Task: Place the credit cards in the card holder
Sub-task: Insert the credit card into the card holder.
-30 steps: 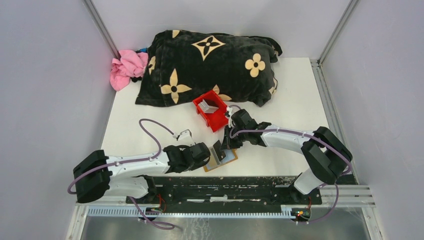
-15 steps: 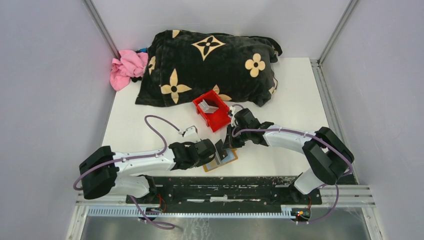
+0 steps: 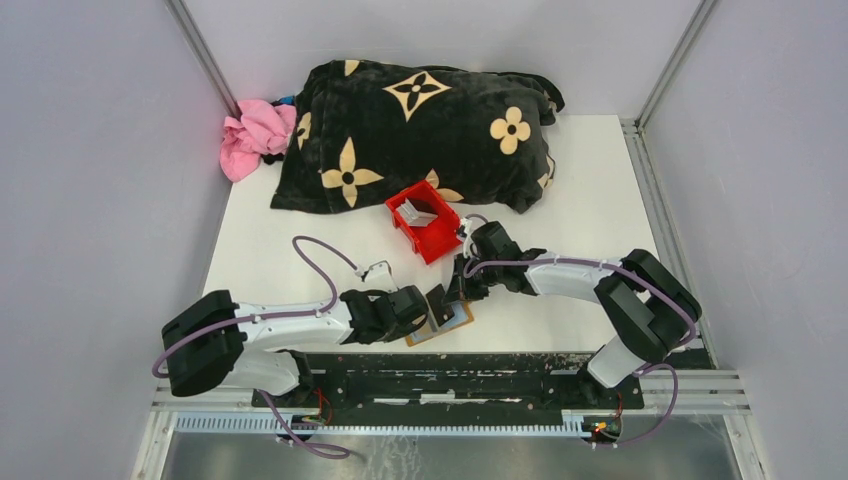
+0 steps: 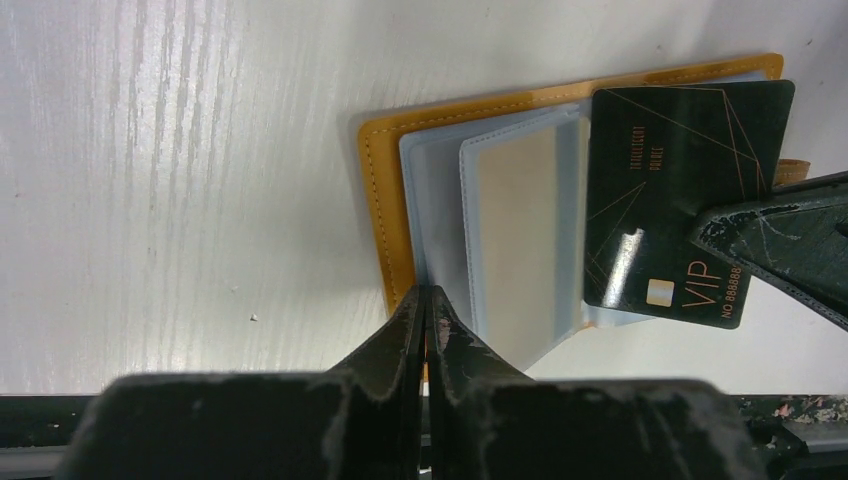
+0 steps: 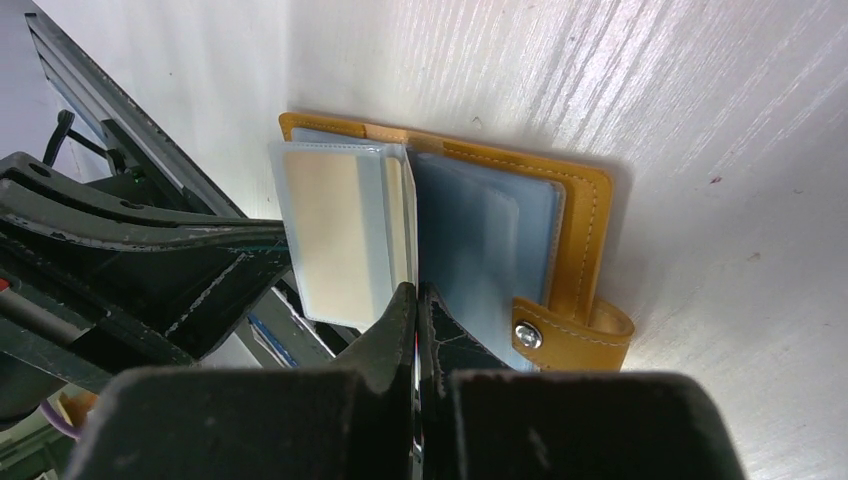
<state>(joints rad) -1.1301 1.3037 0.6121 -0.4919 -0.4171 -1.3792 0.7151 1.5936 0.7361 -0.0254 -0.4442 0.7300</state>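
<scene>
Our left fingers (image 4: 405, 335) pinch shut on a floppy clear pocket (image 4: 520, 240) of the tan leather card holder (image 4: 375, 200). Our right fingers (image 5: 388, 330) clamp the thin black plastic card (image 4: 680, 190), likely stiff and slick, by its edge.

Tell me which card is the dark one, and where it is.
The black VIP card, pinched in the right gripper over the open card holder. The other cards are pale and sit in the holder's clear pockets.

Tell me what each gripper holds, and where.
Right gripper: the dark card, by one long edge. Left gripper: seemingly a clear pocket of the holder, pinched at its near edge.
</scene>
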